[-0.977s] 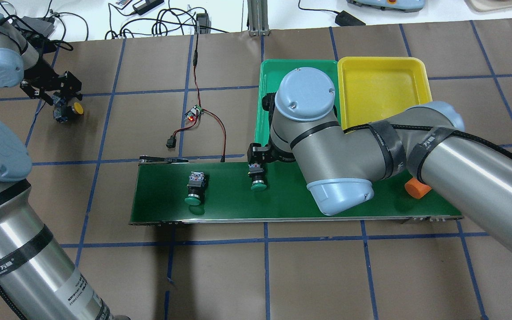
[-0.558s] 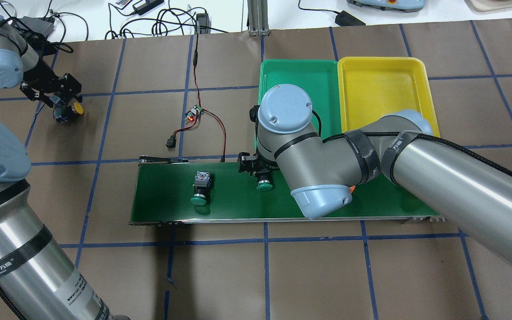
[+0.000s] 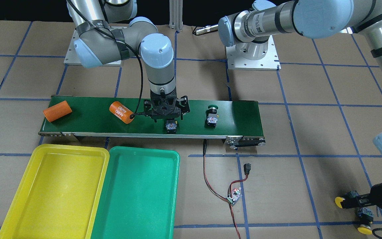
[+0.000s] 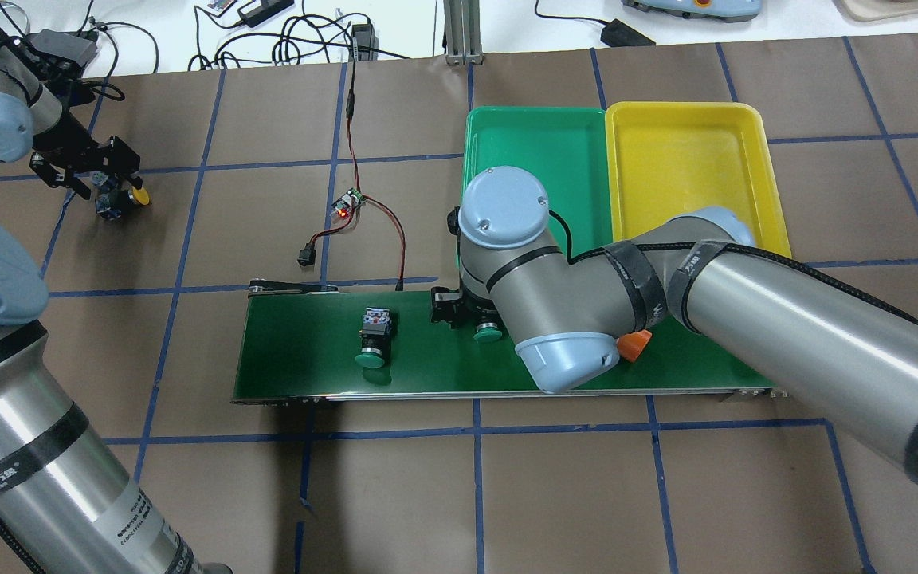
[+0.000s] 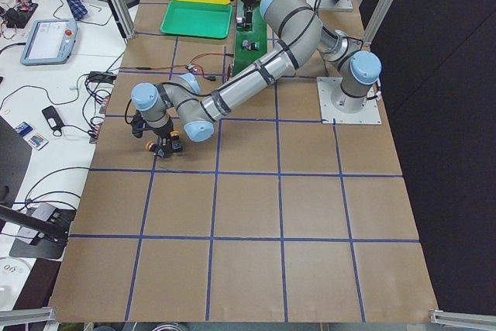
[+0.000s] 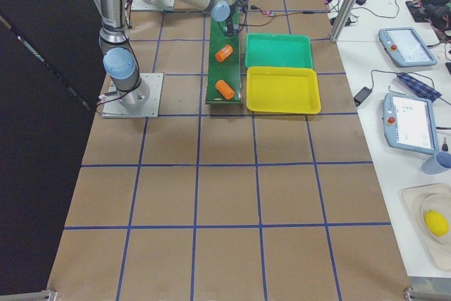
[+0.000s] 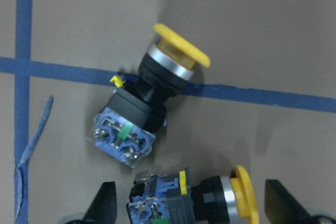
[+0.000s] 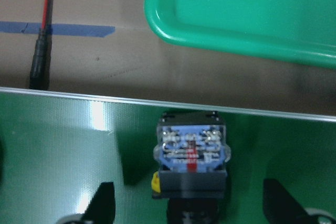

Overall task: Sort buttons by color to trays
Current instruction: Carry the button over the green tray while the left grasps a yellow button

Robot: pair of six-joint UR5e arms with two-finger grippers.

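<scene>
- Now, a green button lies on its side on the belt, near the edge facing the green tray; a second green button lies further along the belt
- The right gripper hangs over the first, released, straddling it without touching
- A yellow button lies on the surface, well apart from the belt, straddled by the left gripper, also released; the other yellow button lies just beside it
- No button is in the green tray or the yellow tray, so sorting looks barely begun; both arms seem to be at the grasp step
- Next, each gripper probably must sink a little, clench on the blocky body rather than the round cap, then lift and carry to the matching tray
</scene>
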